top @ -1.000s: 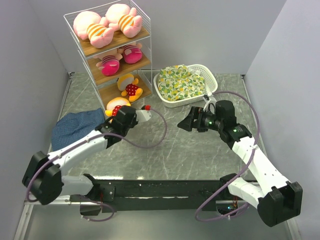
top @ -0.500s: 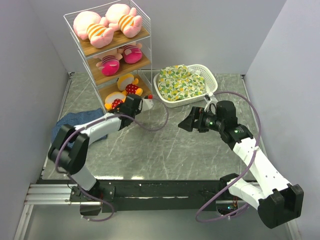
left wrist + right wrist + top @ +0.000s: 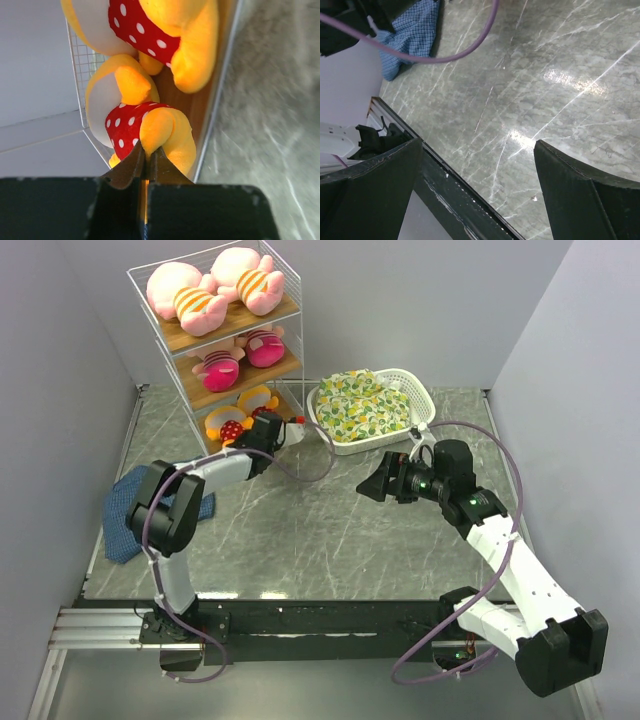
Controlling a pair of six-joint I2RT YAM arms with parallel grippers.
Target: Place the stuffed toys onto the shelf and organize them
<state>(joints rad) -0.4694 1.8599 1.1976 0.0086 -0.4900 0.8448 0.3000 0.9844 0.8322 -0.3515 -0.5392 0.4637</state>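
The shelf (image 3: pixel 150 310) stands at the back left. Two pink pigs (image 3: pixel 200 302) lie on its top board, two pink-hatted dolls (image 3: pixel 240 355) on the middle board. Two orange-yellow animals in red polka-dot outfits lie on the bottom board, one (image 3: pixel 228 425) at the front and one (image 3: pixel 258 400) behind. My left gripper (image 3: pixel 255 432) is at the bottom tier, shut on the orange limb of the front animal (image 3: pixel 150 130); the other animal (image 3: pixel 150 30) lies beyond it. My right gripper (image 3: pixel 372 485) is open and empty above the table middle.
A white lattice basket (image 3: pixel 420 395) with a yellow-green patterned cloth (image 3: pixel 365 405) stands right of the shelf. A blue cloth (image 3: pixel 135 510) lies at the left; it also shows in the right wrist view (image 3: pixel 412 30). The shelf's wire frame (image 3: pixel 220 90) borders the bottom board.
My left gripper has carried the polka-dot animal from the table in front of the shelf back and down onto the bottom board. The right arm has barely moved.
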